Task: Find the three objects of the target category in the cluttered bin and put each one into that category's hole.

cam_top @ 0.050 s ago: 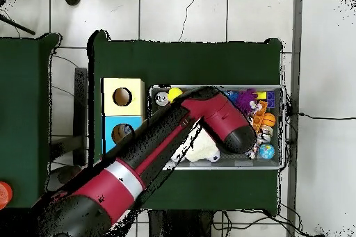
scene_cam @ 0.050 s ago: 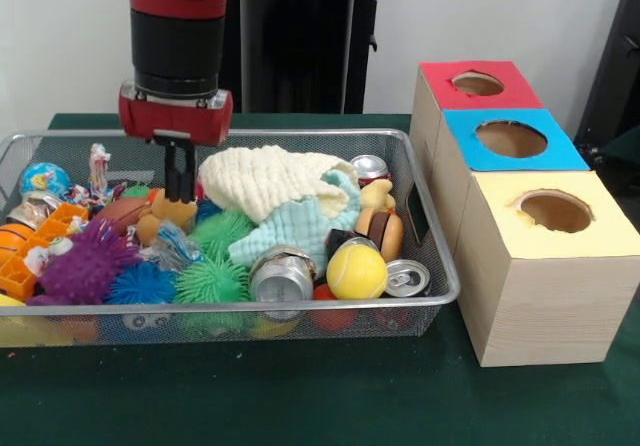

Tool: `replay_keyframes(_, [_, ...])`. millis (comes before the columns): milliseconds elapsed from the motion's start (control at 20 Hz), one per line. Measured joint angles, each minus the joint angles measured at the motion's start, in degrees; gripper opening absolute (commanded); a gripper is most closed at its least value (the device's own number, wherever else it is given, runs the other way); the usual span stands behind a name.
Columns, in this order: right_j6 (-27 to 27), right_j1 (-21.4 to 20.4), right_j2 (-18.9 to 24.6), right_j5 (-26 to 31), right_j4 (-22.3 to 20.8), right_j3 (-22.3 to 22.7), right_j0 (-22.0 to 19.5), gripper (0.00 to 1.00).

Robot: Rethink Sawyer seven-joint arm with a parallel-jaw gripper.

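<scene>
While the arm hangs over the bin's left half, this is how things lie.
Bin [scene_cam @ 0.050 s ago: 420, 181]: wire mesh, rectangular, long axis left to right in the front view, heaped to the rim; open green table [scene_cam @ 0.050 s ago: 300, 396] in front.
Gripper [scene_cam @ 0.050 s ago: 180, 181]: its dark fingers reach down just inside the far rim, at an orange-brown toy [scene_cam @ 0.050 s ago: 160, 216]; whether they are spread or pinching, I cannot tell.
Cans: a crumpled silver can [scene_cam @ 0.050 s ago: 282, 276] near the front wall, end facing the camera; a second can [scene_cam @ 0.050 s ago: 407, 278] in the front right corner.
Soft things: cream knit cloth [scene_cam @ 0.050 s ago: 265, 176], pale teal cloth [scene_cam @ 0.050 s ago: 300, 226], spiky rubber balls.
Boxes [scene_cam @ 0.050 s ago: 540, 286]: wood, just right of the bin; yellow, blue and red tops, each with a round hole.
</scene>
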Motion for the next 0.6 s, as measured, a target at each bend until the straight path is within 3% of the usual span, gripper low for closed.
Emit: replay_keyframes(600, [0.00, -0.20, -2.49, -0.78, -1.98, 0.01, 0.63, 0.00])
